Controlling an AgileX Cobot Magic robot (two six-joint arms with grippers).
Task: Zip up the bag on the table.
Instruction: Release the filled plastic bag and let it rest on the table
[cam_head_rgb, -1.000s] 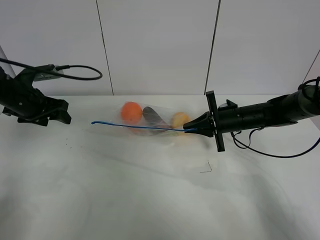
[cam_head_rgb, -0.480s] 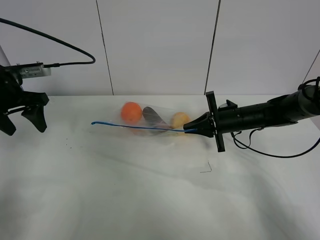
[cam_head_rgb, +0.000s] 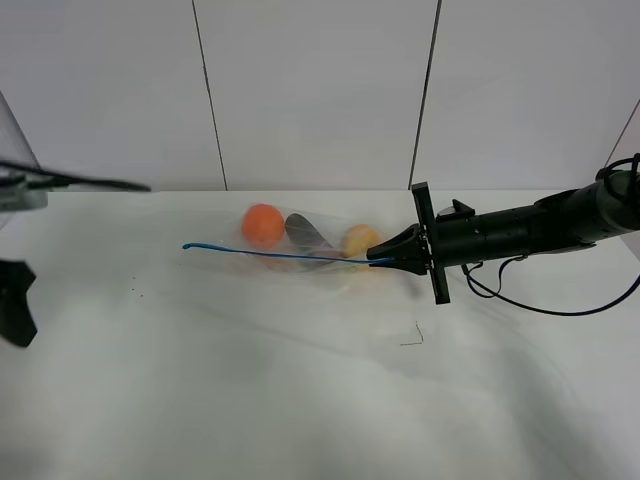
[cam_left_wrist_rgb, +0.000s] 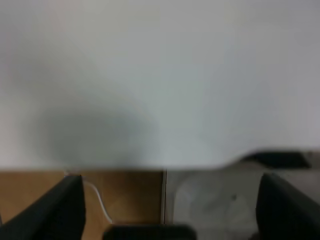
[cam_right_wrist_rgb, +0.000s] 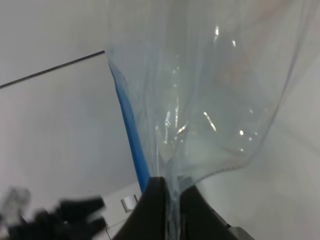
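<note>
— White table (cam_head_rgb: 300, 400) up front; left claw (cam_left_wrist_rgb: 171, 182) at the far-left edge, spread wide, holding nothing.
— Mid-frame lies the bag (cam_head_rgb: 310, 262), right claw (cam_head_rgb: 385, 258) pinched on its zipper (cam_head_rgb: 260, 251) end. My worry: pulling with nothing anchoring it just drags the floppy bag along, unsealed.

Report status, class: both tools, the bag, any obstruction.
Right tool shut on bag corner. Left tool open, far from bag, at table edge. Nothing blocking zipper strip.

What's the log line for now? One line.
right gripper: shut on bag | left gripper: open, far from bag | bag: on table
</note>
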